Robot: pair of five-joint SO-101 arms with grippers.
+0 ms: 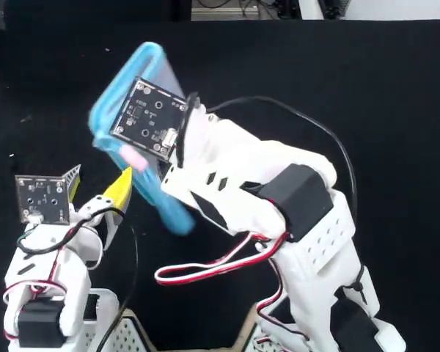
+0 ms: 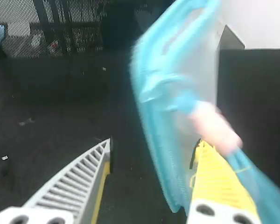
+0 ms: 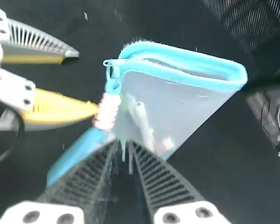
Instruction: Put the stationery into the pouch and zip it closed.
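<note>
gripping one edge of the pouch, the right gripper has its two black fingers pressed narrowly together on the material, with almost no gap between them. the pouch is pale see-through mesh with a thick light-blue border. it is held on edge, its blue zip band on the side away from that gripper. through the mesh some stationery shows inside, a pale pen-like stick among it. from the high view the pouch sits tilted over the black table, partly under the right arm's wrist board, and i cannot tell whether it touches the table.

the left gripper stands wide apart and holds nothing. its yellow finger points at the pink zip pull that hangs at the pouch's corner, tip right at it or touching; the blur leaves that unclear. its grey finger is well off to the side, away from the pouch. in the left wrist view the blue border runs down just left of the yellow finger and the pink zip pull lies just above that finger's tip. in the high view the left gripper is just beside the pouch's lower blue edge.
</note>
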